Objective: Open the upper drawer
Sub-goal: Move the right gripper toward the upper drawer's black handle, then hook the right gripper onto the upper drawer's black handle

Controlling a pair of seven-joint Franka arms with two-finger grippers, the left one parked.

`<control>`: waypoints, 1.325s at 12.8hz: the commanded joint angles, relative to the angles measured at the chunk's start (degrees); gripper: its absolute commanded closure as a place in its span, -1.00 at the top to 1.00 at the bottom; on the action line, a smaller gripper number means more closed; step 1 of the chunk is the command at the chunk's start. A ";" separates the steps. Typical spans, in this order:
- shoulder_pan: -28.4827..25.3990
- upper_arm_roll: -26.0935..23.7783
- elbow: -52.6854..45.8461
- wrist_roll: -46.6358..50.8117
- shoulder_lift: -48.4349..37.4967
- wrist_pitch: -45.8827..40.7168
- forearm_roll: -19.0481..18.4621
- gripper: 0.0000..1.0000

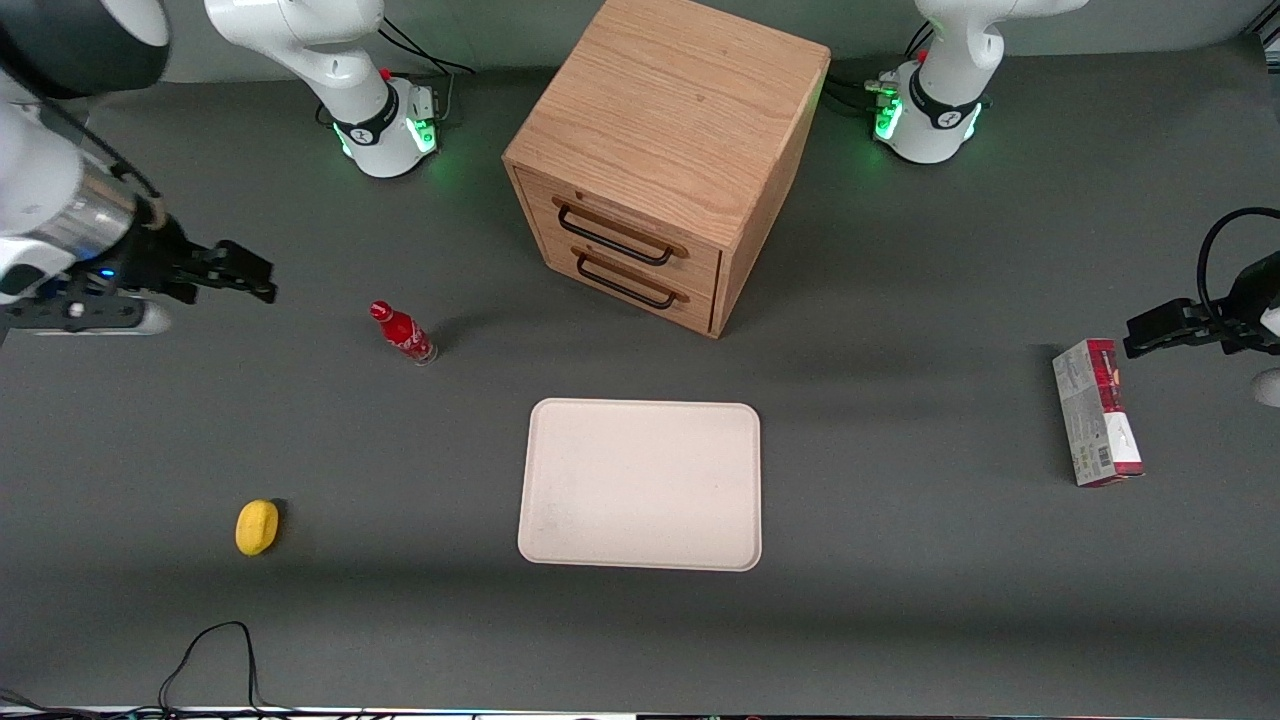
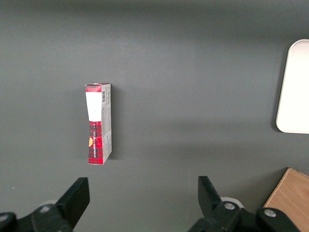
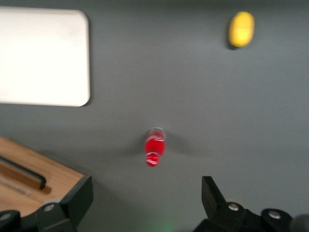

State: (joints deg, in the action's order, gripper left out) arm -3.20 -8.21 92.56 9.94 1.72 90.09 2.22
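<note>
The light oak cabinet (image 1: 670,130) stands at the back middle of the table. Its upper drawer (image 1: 625,232) is shut, with a thin black wire handle (image 1: 612,235); the like lower drawer (image 1: 632,282) sits under it. My right gripper (image 1: 240,275) hangs open and empty above the table at the working arm's end, well apart from the cabinet. In the right wrist view the gripper (image 3: 147,200) is open with only grey table between the fingers (image 3: 79,195), and a corner of the cabinet (image 3: 29,179) with a black handle shows.
A small red bottle (image 1: 403,334) stands between my gripper and the cabinet, also in the right wrist view (image 3: 154,146). A white tray (image 1: 640,485) lies nearer the front camera than the cabinet. A yellow lemon (image 1: 257,526) lies near the front. A red-and-grey box (image 1: 1095,412) lies toward the parked arm's end.
</note>
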 commanded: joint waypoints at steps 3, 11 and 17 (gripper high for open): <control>0.30 -16.79 -7.47 -1.24 8.20 -0.01 6.30 1.00; -0.93 -35.20 -7.84 -4.65 19.11 7.63 5.86 1.00; -0.93 -34.94 -2.48 -13.27 20.52 8.86 3.94 1.00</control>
State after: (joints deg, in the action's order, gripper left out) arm -4.19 -43.21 88.31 -0.38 22.77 97.79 7.23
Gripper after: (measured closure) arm 0.000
